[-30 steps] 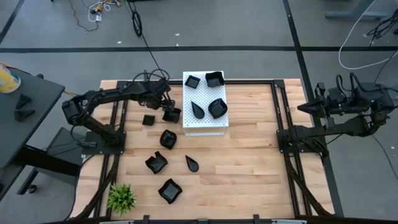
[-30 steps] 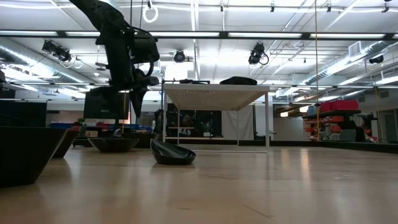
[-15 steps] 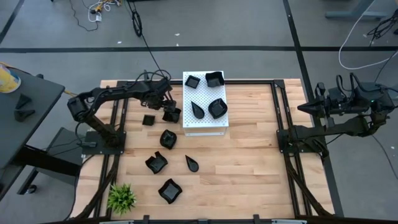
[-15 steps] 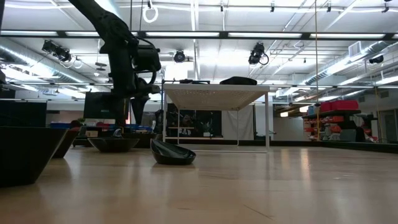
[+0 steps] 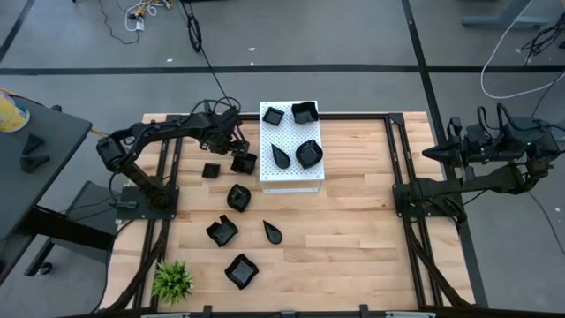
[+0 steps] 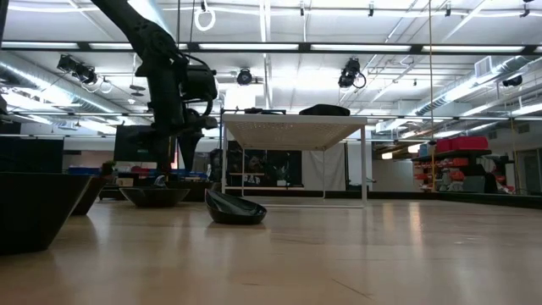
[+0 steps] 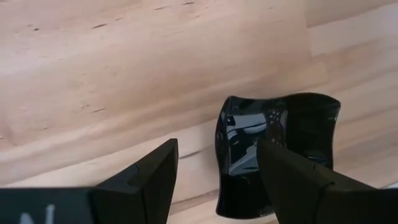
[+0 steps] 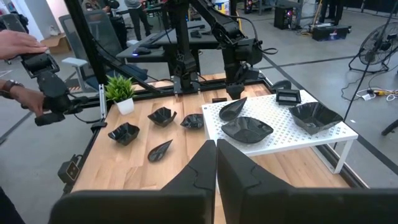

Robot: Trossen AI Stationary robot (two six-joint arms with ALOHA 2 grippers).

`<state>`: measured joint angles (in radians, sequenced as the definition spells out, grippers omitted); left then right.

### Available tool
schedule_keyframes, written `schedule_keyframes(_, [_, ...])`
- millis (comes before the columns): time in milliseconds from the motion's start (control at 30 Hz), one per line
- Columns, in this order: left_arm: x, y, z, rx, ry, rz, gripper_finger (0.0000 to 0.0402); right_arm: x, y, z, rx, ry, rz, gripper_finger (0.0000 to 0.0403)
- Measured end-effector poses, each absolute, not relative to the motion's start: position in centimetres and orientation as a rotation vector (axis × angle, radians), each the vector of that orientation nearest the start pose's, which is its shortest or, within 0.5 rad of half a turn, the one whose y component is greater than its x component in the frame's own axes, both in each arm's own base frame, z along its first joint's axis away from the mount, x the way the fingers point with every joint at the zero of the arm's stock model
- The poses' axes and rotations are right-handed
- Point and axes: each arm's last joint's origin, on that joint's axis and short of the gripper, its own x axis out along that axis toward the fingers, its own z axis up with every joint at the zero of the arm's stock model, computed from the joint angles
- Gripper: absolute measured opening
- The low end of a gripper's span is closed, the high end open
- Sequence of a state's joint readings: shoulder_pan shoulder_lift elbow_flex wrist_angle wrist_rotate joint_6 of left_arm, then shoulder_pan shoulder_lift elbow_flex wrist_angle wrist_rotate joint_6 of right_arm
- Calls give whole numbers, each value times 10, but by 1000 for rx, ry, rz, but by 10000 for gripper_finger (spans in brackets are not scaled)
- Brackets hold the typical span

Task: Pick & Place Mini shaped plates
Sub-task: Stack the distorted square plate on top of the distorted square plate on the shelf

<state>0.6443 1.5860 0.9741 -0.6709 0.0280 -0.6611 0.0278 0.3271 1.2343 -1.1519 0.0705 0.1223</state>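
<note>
Notice your left gripper [image 7: 217, 180] hangs open over a small black plate [image 7: 273, 149] beside the white board [image 5: 291, 177] on the desk [image 5: 353, 238], its edge hidden behind one finger; right gripper [image 8: 216, 163] rests closed.

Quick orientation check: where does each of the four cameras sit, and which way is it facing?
High: overhead, straight down; both arms, white board.
Low: table height, level across; left arm.
Left wrist: down past open left claw at a square plate.
Right wrist: across the table past shut right claw.
Shared: right wrist and high both show the board.
</note>
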Motion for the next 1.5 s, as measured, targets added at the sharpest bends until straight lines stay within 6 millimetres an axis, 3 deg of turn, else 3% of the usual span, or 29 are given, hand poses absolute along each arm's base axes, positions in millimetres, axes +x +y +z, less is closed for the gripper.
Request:
schedule_keyframes(600, [240, 169, 152, -1036, 1163, 858, 222, -33, -3, 395, 110, 241, -57, 19])
schedule_keyframes(933, [239, 168, 151, -1055, 1176, 870, 219, -33, -3, 395, 110, 241, -57, 19])
schedule_keyframes(1500, [240, 167, 151, -1054, 1179, 867, 96, -33, -3, 395, 110, 242, -57, 19])
